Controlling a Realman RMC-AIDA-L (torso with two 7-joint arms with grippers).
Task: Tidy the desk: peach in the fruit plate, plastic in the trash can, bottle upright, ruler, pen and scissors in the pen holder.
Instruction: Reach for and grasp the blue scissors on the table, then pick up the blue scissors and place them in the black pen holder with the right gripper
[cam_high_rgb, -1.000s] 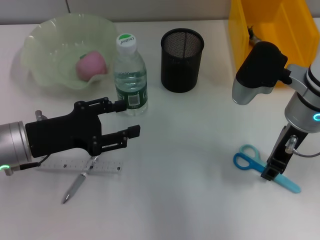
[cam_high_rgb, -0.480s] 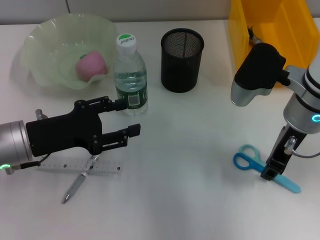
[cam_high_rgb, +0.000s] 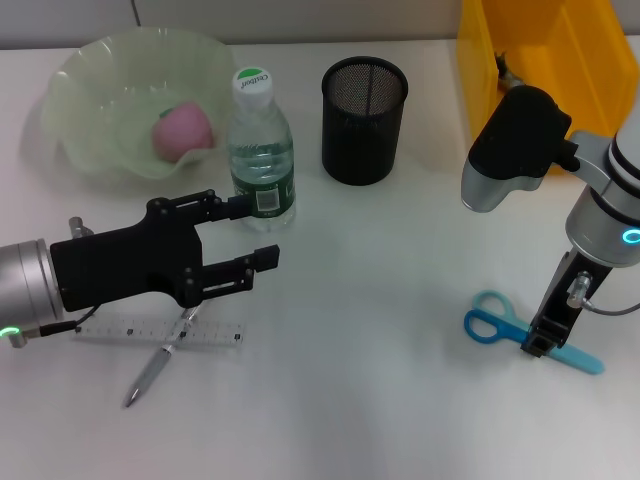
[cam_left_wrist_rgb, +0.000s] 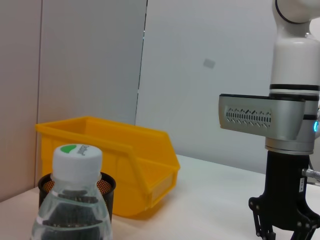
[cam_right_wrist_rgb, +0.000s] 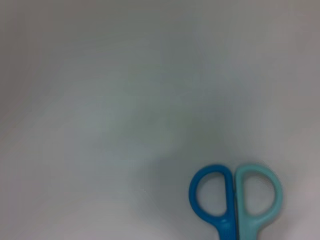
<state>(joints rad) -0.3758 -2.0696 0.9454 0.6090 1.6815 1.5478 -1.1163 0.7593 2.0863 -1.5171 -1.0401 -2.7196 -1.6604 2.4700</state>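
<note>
White desk (cam_high_rgb: 400, 300) fills the scene, a yellow bin (cam_high_rgb: 545, 60) at its far right. At far left a pink peach (cam_high_rgb: 182, 130) sits in the pale green fruit plate (cam_high_rgb: 90, 90). Beside it the bottle (cam_high_rgb: 261, 150) stands upright; its green-and-white cap carries writing too small to read. A black mesh pen holder (cam_high_rgb: 365, 120) stands right of it.

Near left, the left gripper (cam_high_rgb: 250, 236) hovers with fingers spread, one tip just beside the bottle, above the clear ruler (cam_high_rgb: 210, 334) and the pen (cam_high_rgb: 150, 374) lying across it.

Near right, the right gripper (cam_high_rgb: 538, 346) is down on the blue scissors (cam_high_rgb: 490, 320), fingers closed on the blades. The scissors have shifted slightly left since a second ago; the left gripper is unchanged.
</note>
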